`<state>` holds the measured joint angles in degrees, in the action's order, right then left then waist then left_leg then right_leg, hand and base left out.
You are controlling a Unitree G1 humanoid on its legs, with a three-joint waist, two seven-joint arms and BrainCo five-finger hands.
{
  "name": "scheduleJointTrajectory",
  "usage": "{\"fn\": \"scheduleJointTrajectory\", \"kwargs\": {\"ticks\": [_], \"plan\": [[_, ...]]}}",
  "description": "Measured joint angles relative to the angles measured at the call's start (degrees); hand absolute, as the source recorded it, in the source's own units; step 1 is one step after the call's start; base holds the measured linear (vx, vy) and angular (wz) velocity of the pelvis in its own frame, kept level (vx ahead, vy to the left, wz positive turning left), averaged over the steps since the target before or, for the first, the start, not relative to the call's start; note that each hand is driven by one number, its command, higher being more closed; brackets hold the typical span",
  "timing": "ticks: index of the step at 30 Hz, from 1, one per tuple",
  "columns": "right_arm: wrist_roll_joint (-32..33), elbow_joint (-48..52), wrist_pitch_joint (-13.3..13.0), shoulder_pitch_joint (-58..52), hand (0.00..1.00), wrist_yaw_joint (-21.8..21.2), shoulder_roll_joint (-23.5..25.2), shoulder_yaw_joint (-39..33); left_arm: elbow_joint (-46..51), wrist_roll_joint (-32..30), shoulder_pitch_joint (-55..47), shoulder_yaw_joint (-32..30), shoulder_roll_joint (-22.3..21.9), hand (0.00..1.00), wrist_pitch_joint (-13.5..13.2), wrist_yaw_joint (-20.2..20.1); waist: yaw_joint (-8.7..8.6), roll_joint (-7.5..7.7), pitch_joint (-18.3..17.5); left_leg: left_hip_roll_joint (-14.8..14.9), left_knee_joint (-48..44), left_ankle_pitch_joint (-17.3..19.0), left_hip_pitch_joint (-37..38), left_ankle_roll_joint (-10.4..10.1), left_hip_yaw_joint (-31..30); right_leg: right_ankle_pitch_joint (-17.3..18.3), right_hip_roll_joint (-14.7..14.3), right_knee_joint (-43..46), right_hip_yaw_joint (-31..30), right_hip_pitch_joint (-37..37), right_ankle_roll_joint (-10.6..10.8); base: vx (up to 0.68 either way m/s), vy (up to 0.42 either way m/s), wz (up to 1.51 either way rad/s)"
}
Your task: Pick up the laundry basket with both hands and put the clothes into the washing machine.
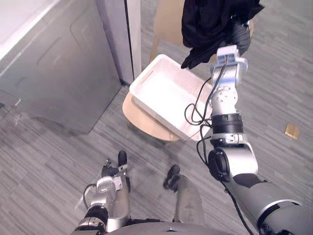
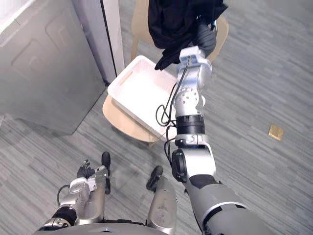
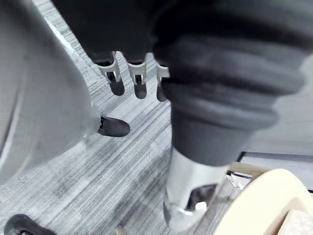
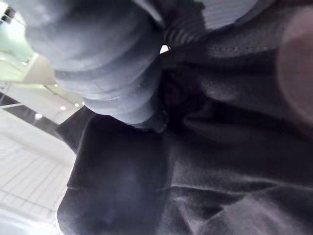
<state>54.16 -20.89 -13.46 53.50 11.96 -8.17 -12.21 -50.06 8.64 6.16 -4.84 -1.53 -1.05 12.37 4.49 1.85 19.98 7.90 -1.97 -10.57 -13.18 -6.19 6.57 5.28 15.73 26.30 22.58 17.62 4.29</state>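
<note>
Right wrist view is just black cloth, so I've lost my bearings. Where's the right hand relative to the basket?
Observer: The right hand is raised clear of the basket, near its far right corner, with the black garment hanging from it.
Operator: Anything left in the basket?
Observer: No clothes show in it. It sits on a wooden chair.
Operator: And the left hand?
Observer: The left hand hangs low near the floor, fingers straight, holding nothing.
</note>
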Motion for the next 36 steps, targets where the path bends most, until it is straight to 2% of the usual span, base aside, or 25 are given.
{"fn": "scheduleJointTrajectory", "kwargs": {"ticks": [3,5,10,12,15,18,20,25,28,30,32,36], "plan": [[-0.5,-0.3,0.0,-5.3,1.0,-0.2,1.8,-0.1,-2.6,-1.3,-1.9,-1.3,0.3,0.0,0.7,-0.5,-0.24,0.61,-4.8,0.0,3.3,-0.2,5.0,-0.2,2.2,-0.4,-1.1,-2.8,-1.7,-3.1,0.7,0.15,-0.046,-0.28],[-0.6,-0.5,0.2,-6.8,1.0,-0.4,2.0,0.0,-3.9,-2.1,-2.6,-1.7,0.6,0.0,1.1,-0.6,-0.62,0.61,-6.4,0.1,5.0,-0.1,7.6,-0.3,3.6,-1.2,-2.1,-4.9,-3.2,-4.4,1.1,0.1,-0.006,-0.49],[-3.1,-0.4,0.2,-13.8,1.0,-0.9,1.6,0.1,-4.3,-1.9,-5.6,-1.1,1.3,0.0,1.4,-0.7,-2.8,0.45,-11.8,0.5,6.4,1.0,11.6,-0.1,7.2,-4.2,-4.4,-11.5,-6.4,-7.9,1.9,0.09,0.02,-0.44],[-5.0,-0.3,0.6,-17.9,1.0,-1.2,0.7,0.1,0.3,0.0,-7.5,0.6,1.3,0.0,1.4,-0.7,-3.45,0.35,-13.4,0.4,6.4,1.6,12.6,-0.1,7.8,-4.8,-4.7,-12.8,-7.1,-8.9,1.9,0.09,0.03,-0.21],[-7.1,0.1,2.6,-23.4,1.0,-1.5,-1.9,0.2,15.0,2.6,-9.5,4.3,1.6,0.0,0.9,-0.7,-4.19,0.05,-14.3,0.2,6.4,1.9,13.9,-0.1,8.1,-5.4,-5.0,-14.1,-7.6,-10.6,2.1,0.04,0.025,-0.09],[-8.5,3.2,4.2,-26.6,1.0,-2.3,-3.6,1.0,29.4,3.9,-9.7,5.7,1.8,0.0,-0.1,-0.7,-4.89,-1.29,-15.1,0.3,6.4,2.2,14.4,-0.1,9.5,-6.9,-5.6,-16.2,-8.9,-11.0,2.2,0.0,0.035,-0.26],[-9.7,4.8,4.8,-26.7,1.0,-4.0,-4.5,2.5,39.3,4.7,-9.6,5.5,2.4,0.0,-1.2,-0.5,-5.37,-2.69,-16.0,0.5,6.4,2.5,15.0,-0.1,11.9,-9.5,-6.7,-19.5,-11.1,-11.4,2.1,0.0,0.034,-0.56],[-9.8,7.6,5.0,-29.1,1.0,-4.8,-4.6,5.4,50.6,4.4,-6.7,5.2,3.3,0.0,-4.1,0.2,-6.16,-3.59,-17.1,0.7,6.7,3.6,16.5,-0.2,15.9,-12.0,-7.9,-23.5,-14.9,-11.9,2.1,-0.03,0.019,-0.47],[-11.8,9.1,5.2,-30.9,1.0,-5.6,-4.4,6.9,52.7,3.5,-2.5,9.2,3.9,0.0,-5.3,0.8,-6.69,-3.72,-17.2,0.6,6.8,3.6,17.4,-0.2,17.4,-12.9,-8.2,-24.5,-16.7,-12.2,2.0,-0.03,0.015,-0.29],[-11.8,9.2,5.3,-31.2,1.0,-5.6,-3.4,8.2,52.2,3.5,0.6,14.1,3.9,0.0,-5.9,0.6,-7.33,-3.93,-17.3,0.5,6.8,3.7,17.9,-0.2,18.4,-13.2,-8.3,-24.8,-17.6,-12.2,2.1,-0.03,0.016,-0.21],[-11.9,11.2,6.3,-31.8,1.0,-5.5,-3.2,10.1,50.3,4.5,3.8,19.7,3.7,0.0,-6.0,-1.0,-7.77,-4.5,-17.7,0.5,6.8,3.7,17.9,-0.2,19.1,-13.4,-8.4,-25.0,-18.8,-11.8,2.2,-0.04,0.015,-0.17],[-13.9,17.0,6.4,-34.3,1.0,-5.5,-2.7,12.0,47.4,4.6,7.9,28.3,2.0,0.0,-5.8,-3.4,-8.25,-5.28,-18.3,0.6,6.8,3.7,18.0,-0.2,19.6,-13.4,-8.5,-25.0,-19.2,-11.7,2.3,-0.01,0.005,-0.07]]}}
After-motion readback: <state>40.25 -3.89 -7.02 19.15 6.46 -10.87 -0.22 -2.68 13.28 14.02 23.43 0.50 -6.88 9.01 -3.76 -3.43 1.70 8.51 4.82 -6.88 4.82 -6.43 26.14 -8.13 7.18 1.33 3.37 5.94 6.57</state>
